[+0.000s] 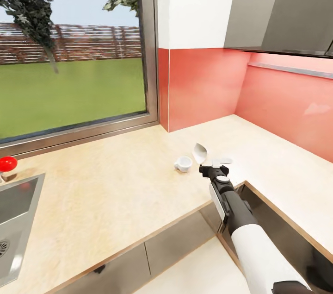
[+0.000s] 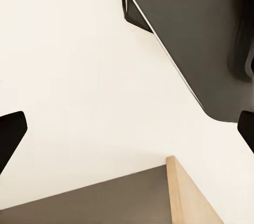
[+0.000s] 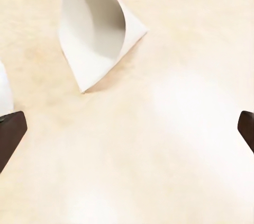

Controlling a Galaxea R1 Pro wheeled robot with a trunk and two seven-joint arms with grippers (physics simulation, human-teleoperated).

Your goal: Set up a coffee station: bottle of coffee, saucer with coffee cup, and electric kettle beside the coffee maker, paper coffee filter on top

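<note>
On the light-wood kitchen countertop (image 1: 115,183) a white coffee cup (image 1: 183,163) stands upright. Just right of it lies the white paper coffee filter (image 1: 200,152), a curled cone (image 3: 98,33). No saucer is in view. My right gripper (image 1: 207,170) hovers low over the counter, just in front of the filter. It is open (image 3: 127,128), with bare counter between its fingers; the cup's edge (image 3: 3,91) shows beside one finger. My left gripper (image 2: 127,128) is open over pale floor, holding nothing. The coffee maker, bottle of coffee, kitchen shelf and electric kettle are out of view.
A steel sink (image 1: 18,220) is set into the counter at the left, with a red round object (image 1: 7,163) behind it. A large window (image 1: 74,53) and red backsplash (image 1: 208,85) bound the counter's far side. Grey wall cabinets (image 1: 286,7) hang at the right.
</note>
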